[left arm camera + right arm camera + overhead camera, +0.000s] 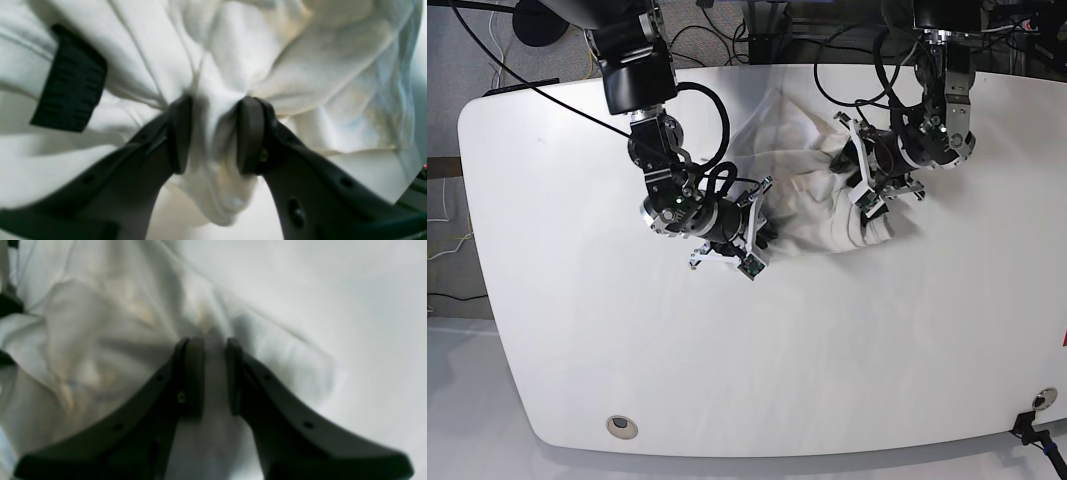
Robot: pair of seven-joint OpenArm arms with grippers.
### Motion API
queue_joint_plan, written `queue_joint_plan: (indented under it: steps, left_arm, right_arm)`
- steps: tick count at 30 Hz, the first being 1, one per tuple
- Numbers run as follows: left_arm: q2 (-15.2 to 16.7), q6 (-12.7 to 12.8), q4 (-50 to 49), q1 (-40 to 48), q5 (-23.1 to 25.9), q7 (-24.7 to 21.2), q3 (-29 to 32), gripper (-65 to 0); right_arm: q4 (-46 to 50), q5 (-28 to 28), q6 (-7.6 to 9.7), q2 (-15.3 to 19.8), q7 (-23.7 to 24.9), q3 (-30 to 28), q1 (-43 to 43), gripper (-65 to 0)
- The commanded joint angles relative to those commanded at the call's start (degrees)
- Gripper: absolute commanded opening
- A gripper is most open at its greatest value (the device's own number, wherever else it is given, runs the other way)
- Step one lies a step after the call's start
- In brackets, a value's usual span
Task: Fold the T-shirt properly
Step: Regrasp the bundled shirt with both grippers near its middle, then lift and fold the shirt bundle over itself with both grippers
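The white T-shirt lies crumpled at the back middle of the white table, between the two arms. Faint yellow and blue print colour shows through the cloth in both wrist views. My left gripper is shut on a gathered bunch of the T-shirt; it sits at the shirt's right side in the base view. A black label shows on the cloth. My right gripper is shut on a fold of the T-shirt at its lower left edge, also seen in the base view.
Cables and dark equipment lie beyond the table's back edge. A round hole is near the front left edge. A black clamp sits at the front right corner.
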Motion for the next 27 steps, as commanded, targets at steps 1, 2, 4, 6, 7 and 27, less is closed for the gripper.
queue_joint_plan:
  steps: [1, 2, 4, 6, 7, 27]
  left_arm:
    - [0.0, 0.0, -0.97, -1.05, 0.0, 0.0, 0.0, -45.4]
    - [0.0, 0.0, -2.11, -2.11, 0.0, 0.0, 0.0, -45.4]
    - [0.0, 0.0, -4.66, -4.4, 0.0, 0.0, 0.0, -45.4]
    - [-0.09, 0.0, -7.3, -6.86, 0.0, 0.0, 0.26, -45.4]
    - [-0.09, 0.0, -8.53, -8.0, 0.0, 0.0, 0.7, -45.4]
    - [-2.11, 0.0, -8.97, -16.0, -0.18, -2.73, 5.1, -45.4]
  right_arm:
    - [0.0, -0.18, 0.0, 0.0, -0.09, 1.14, -0.35, -54.3]
    - [0.18, -0.35, 0.0, 0.0, -0.09, 2.46, -1.32, -54.3]
    - [2.55, -0.35, 0.0, 0.0, -0.09, 5.01, -2.64, -54.3]
    - [5.71, -0.44, -0.09, 0.0, -0.26, 5.54, -5.01, -54.3]
    - [7.47, -0.44, -0.44, 0.09, -0.7, 5.54, -6.07, -54.3]
    - [20.75, -0.35, -5.1, -3.08, -5.27, 5.36, -13.27, -54.1]
